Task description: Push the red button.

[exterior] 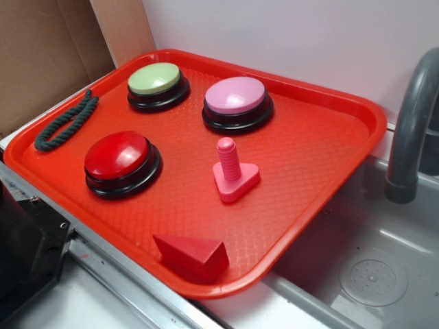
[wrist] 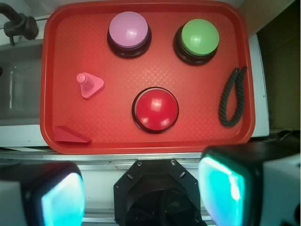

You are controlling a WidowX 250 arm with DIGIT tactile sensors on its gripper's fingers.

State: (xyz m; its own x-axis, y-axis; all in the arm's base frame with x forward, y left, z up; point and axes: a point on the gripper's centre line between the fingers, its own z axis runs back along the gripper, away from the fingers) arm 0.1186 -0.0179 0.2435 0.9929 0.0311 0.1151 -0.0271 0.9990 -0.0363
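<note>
A red tray point(exterior: 322, 137) with a raised rim and a fine waffle texture is sitting beside a grey sink point(exterior: 384, 274), one edge overhanging the basin. From the exterior view, a dark green rope loop point(exterior: 66, 121) is lying by the left rim, then the red button point(exterior: 118, 156), a glossy dome on a black base, is resting front left with bare tray around it. A green button point(exterior: 155, 79) and pink button point(exterior: 236, 96) are standing behind, a pink peg on a triangular base point(exterior: 232, 171) is standing upright at centre, and a red wedge point(exterior: 193, 255) is lying at the near rim. In the wrist view the gripper point(wrist: 141, 193) is hanging well above the tray's near edge, jaws spread wide, holding nothing
</note>
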